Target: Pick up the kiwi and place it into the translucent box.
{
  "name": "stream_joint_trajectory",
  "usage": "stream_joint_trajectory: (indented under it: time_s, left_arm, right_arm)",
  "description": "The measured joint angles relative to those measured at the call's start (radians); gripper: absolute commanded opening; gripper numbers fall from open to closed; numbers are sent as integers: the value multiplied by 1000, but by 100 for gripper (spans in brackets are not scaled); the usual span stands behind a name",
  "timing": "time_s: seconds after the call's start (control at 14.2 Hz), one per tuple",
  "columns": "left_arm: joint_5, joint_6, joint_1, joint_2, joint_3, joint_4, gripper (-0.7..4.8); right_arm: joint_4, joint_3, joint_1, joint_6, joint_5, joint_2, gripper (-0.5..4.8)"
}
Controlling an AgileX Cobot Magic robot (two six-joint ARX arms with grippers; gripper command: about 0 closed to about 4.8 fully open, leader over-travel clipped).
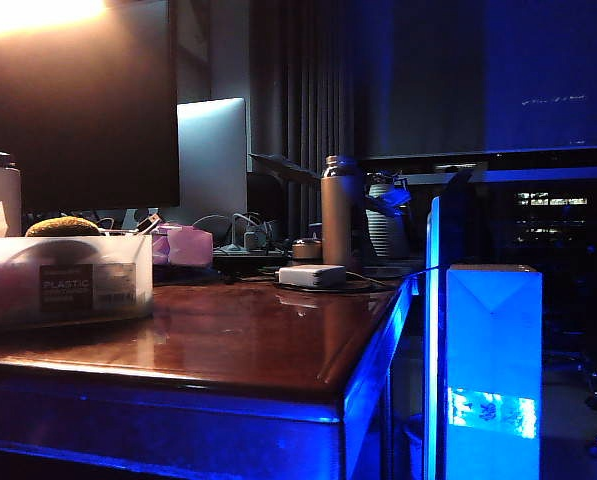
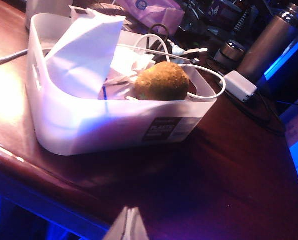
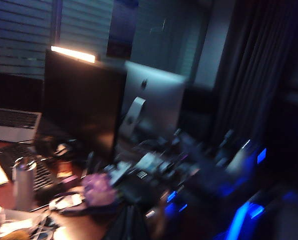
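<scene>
The fuzzy brown kiwi (image 2: 161,82) lies inside the translucent box (image 2: 89,125), among white paper and a white cable. In the exterior view the kiwi (image 1: 63,226) shows just above the rim of the box (image 1: 68,300) at the far left. My left gripper (image 2: 130,210) is shut and empty, hanging back over the table's front edge, well short of the box. In a blurred right wrist view, my right gripper (image 3: 129,209) is a dark shut pair of fingers holding nothing, raised above the table. Neither arm appears in the exterior view.
A pink-purple box (image 1: 183,245), a metal bottle (image 1: 340,210), a white charger (image 1: 313,275) and cables crowd the back of the table. A dark monitor (image 1: 78,100) stands behind. A glowing blue-white carton (image 1: 493,370) stands beyond the table's right edge.
</scene>
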State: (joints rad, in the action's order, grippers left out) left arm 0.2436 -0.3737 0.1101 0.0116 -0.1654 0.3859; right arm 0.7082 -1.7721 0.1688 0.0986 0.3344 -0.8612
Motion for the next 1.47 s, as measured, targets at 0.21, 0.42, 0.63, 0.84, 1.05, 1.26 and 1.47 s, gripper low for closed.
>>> stream_joint_trajectory:
  time_s: [0.21,0.42,0.63,0.84,1.05,1.26,1.47]
  left_arm:
    - [0,-1,0,0,0,0,-3]
    - [0,-1,0,0,0,0,-2]
    - [0,-1,0,0,0,0,-2]
    - [0,-1,0,0,0,0,-2]
    - [0,-1,0,0,0,0,-2]
    - [0,-1,0,0,0,0,-2]
    - [0,-1,0,0,0,0,-2]
  right_arm:
    - [-272,599,0,-40,-54,257,-5]
    - [-378,1046,-1,-42,-155,441,-5]
    - [-474,1364,-3,-106,-177,611,-5]
    - [-570,1526,-38,-213,-177,723,-5]
    - [-564,1546,-47,-225,-178,808,-5]
    - [-564,1575,-51,-195,-270,815,-5]
    - [-595,1575,-51,-195,-278,815,-5]
